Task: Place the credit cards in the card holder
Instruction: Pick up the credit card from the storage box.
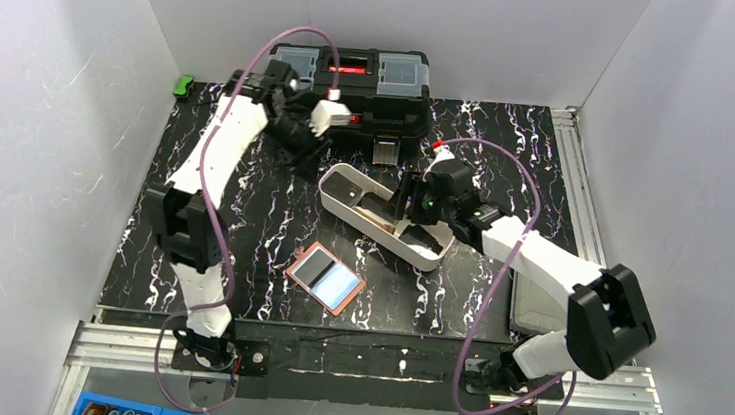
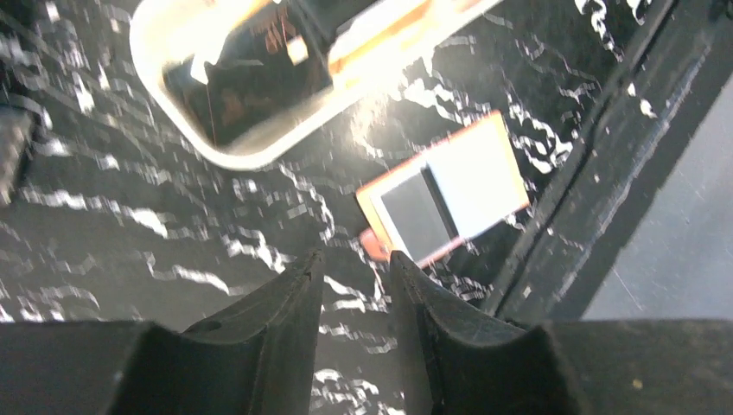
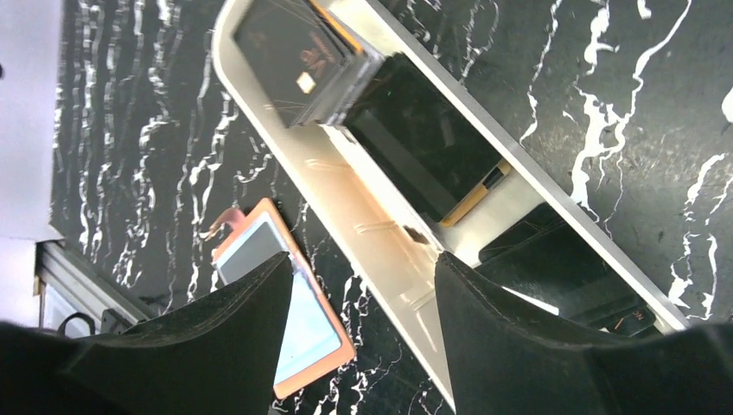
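Cards in tray, card holder open on bench.
Left tool sits toward the far edge, and I read its fingers as narrow with nothing between them. The card holder lies flat near the middle of the near edge. The credit cards lie in the white tray mid-bench. Right tool is wide and empty above the tray.

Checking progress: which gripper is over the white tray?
The right gripper: it hangs open over the tray, while the left gripper is further back, by the black toolbox.
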Robot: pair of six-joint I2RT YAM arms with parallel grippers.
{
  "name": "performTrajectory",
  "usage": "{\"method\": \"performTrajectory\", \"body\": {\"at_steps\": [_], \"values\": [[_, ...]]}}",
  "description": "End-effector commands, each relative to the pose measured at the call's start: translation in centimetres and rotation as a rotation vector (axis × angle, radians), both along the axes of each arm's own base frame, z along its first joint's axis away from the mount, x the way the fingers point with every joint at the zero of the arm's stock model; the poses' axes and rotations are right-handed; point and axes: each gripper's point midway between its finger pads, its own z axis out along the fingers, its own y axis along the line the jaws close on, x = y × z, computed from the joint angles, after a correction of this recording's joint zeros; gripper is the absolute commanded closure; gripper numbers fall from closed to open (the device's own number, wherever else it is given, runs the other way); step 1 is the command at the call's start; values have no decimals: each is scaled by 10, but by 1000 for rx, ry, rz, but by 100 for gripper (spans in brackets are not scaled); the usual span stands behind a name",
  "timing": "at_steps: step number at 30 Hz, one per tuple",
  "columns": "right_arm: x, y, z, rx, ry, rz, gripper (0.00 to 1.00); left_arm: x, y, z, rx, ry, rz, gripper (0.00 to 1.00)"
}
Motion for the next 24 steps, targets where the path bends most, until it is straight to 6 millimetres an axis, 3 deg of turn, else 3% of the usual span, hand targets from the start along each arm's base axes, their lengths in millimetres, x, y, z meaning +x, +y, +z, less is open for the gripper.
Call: {"method": "performTrajectory", "body": {"at_steps": [1,7,11,16,24], "values": [[15,5,-5,26,59,-85,33,32,-53,-21,5,-2,-14,67],[22,-5,-23,55,66,-210,32,60,-112,-61,-7,-92,-113,69],[23,-5,-27,94,56,-231,32,65,-137,-92,-16,-168,-196,70],[21,-13,-40,113,63,-280,31,76,-151,-109,-41,-243,-222,70],[29,-19,-61,197,84,-332,30,73,-152,-138,19,-329,-319,70]]}}
